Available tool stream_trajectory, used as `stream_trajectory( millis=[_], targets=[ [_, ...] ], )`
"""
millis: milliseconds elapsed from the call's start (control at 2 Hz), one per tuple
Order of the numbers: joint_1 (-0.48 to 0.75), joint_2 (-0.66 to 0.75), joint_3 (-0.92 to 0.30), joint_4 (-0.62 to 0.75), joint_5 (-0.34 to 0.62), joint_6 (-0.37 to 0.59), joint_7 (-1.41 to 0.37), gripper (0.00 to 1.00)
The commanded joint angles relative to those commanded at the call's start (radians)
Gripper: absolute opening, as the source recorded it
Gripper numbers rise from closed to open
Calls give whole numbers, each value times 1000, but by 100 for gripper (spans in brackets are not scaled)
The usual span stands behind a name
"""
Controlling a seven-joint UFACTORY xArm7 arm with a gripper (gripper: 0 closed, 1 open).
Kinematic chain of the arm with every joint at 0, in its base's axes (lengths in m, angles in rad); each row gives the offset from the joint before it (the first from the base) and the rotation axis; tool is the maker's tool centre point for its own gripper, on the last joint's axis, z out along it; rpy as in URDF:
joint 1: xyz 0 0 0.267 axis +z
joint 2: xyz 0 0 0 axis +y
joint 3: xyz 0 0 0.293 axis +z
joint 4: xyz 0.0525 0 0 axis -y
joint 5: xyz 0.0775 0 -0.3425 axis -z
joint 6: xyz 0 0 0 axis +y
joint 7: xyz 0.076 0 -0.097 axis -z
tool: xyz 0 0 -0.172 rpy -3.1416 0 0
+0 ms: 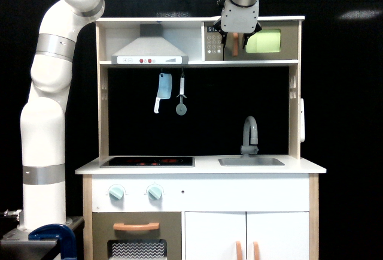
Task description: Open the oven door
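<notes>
The oven door [263, 42] is the small taupe door with a lime-green window in the top right of the toy kitchen, and it looks shut flush with its frame. Its short vertical orange handle [235, 45] stands at the door's left edge. My gripper [236, 37] hangs from above right in front of the handle's upper part. It is open, with one dark finger on each side of the handle. The handle's lower half shows below the gripper, and its top is hidden behind the gripper body.
A keypad panel [213, 43] sits left of the handle. The range hood [149, 50] fills the shelf's left half. A toy cleaver [161, 91] and a pizza cutter [182, 101] hang below. Lower down are the faucet [249, 134], the sink [251, 161], the hob [148, 162] and the larger lower door [136, 236].
</notes>
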Motion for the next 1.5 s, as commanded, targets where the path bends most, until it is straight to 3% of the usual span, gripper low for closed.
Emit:
stream_trajectory(
  millis=[500, 1000, 1500],
  targets=[
    [-13, 18, 33, 22, -5, -14, 15, 100],
    [-35, 31, 52, 45, -6, -6, 21, 0],
    [-67, 28, 70, 36, -9, 2, 6, 0]
  ],
)
